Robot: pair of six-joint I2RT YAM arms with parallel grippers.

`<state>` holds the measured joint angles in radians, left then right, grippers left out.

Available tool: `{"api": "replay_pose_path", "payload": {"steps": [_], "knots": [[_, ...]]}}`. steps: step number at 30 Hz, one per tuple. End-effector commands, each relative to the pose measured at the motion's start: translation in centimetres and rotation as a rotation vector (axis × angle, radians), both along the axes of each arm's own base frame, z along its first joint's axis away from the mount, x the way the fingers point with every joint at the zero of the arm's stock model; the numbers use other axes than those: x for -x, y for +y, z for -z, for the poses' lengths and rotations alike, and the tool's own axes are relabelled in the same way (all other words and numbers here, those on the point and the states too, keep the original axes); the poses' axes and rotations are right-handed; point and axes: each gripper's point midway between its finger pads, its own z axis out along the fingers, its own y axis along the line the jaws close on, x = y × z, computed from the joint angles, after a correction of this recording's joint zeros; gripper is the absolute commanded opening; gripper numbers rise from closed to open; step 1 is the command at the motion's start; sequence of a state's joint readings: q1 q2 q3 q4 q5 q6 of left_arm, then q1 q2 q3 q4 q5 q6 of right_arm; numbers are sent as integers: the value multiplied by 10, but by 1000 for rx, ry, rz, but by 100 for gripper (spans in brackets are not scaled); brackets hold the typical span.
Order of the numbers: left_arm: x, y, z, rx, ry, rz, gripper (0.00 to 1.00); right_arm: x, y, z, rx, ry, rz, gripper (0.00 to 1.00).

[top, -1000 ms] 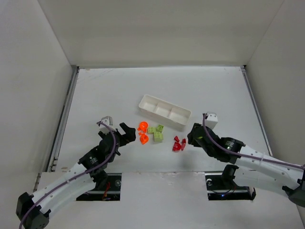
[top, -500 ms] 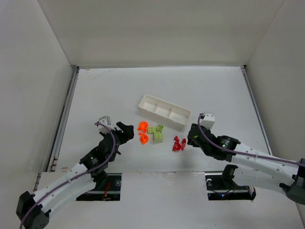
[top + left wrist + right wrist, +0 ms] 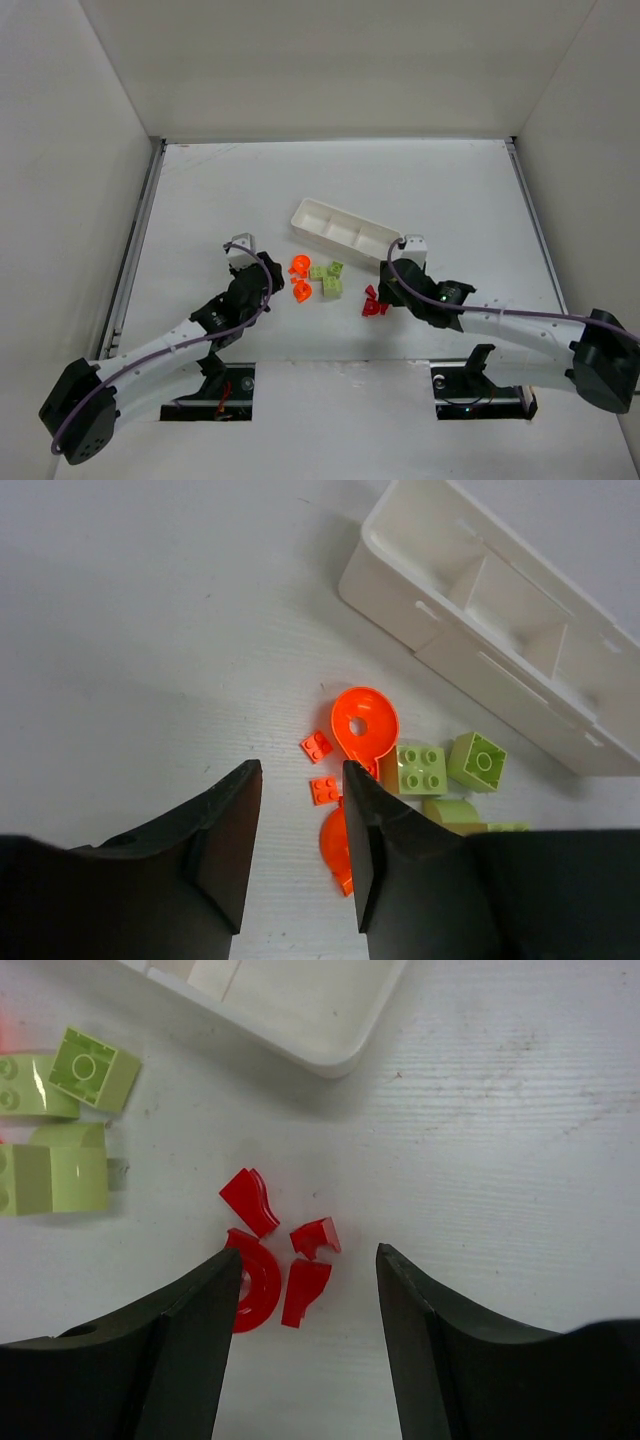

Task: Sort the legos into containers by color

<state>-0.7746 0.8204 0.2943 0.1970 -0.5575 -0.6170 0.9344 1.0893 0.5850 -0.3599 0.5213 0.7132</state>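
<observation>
Orange legos (image 3: 300, 279) lie left of centre, pale green blocks (image 3: 327, 278) beside them, and small red pieces (image 3: 374, 300) to the right. The white tray of containers (image 3: 335, 247) stands behind them, with nothing showing in the compartments I can see. My left gripper (image 3: 268, 283) hovers just left of the orange pieces. In the left wrist view its jaws (image 3: 300, 780) stand narrowly apart over bare table, with an orange half-round (image 3: 335, 845) beside the right finger. My right gripper (image 3: 308, 1260) is open over the red pieces (image 3: 303, 1290), holding nothing.
The tray (image 3: 400, 590) lies diagonally, its near end (image 3: 330, 1020) just beyond the red pieces. A round orange piece (image 3: 365, 720) and two tiny orange squares (image 3: 317, 745) sit ahead of the left fingers. Green blocks (image 3: 95, 1075) lie left of the right gripper. White walls enclose the table.
My left gripper stayed beside the orange pieces and its jaws narrowed. My right gripper shifted left over the red pieces and its jaws widened.
</observation>
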Motion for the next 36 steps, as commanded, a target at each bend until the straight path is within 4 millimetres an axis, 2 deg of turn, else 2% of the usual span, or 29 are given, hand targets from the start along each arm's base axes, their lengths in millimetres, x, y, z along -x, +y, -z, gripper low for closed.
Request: {"api": "replay_pose_path", "payload": {"steps": [1, 5, 13, 23, 25, 27, 29, 32, 36], "knots": [[-5, 2, -3, -1, -54, 0, 38, -19, 18, -4, -39, -45, -31, 62], [-4, 2, 2, 10, -89, 13, 48, -28, 10, 10, 2, -24, -1, 62], [-8, 1, 11, -41, -65, 20, 50, -27, 15, 15, -17, 20, -21, 52], [-12, -1, 19, -28, -41, 23, 52, -24, 20, 35, 0, 95, -48, 43], [-12, 0, 17, -17, -46, 23, 52, -23, 18, 41, 21, 111, -45, 39], [-11, 2, 17, -8, -46, 19, 53, -24, 16, 42, 32, 109, -30, 28], [-10, 2, 18, 4, -46, 20, 54, -29, 14, 34, 26, 78, -9, 22], [-10, 4, 18, 12, -41, 16, 54, -35, 15, 15, 4, 30, 1, 20], [-11, 4, 20, 17, -35, 16, 54, -45, 24, -27, -37, -41, -23, 20]]}}
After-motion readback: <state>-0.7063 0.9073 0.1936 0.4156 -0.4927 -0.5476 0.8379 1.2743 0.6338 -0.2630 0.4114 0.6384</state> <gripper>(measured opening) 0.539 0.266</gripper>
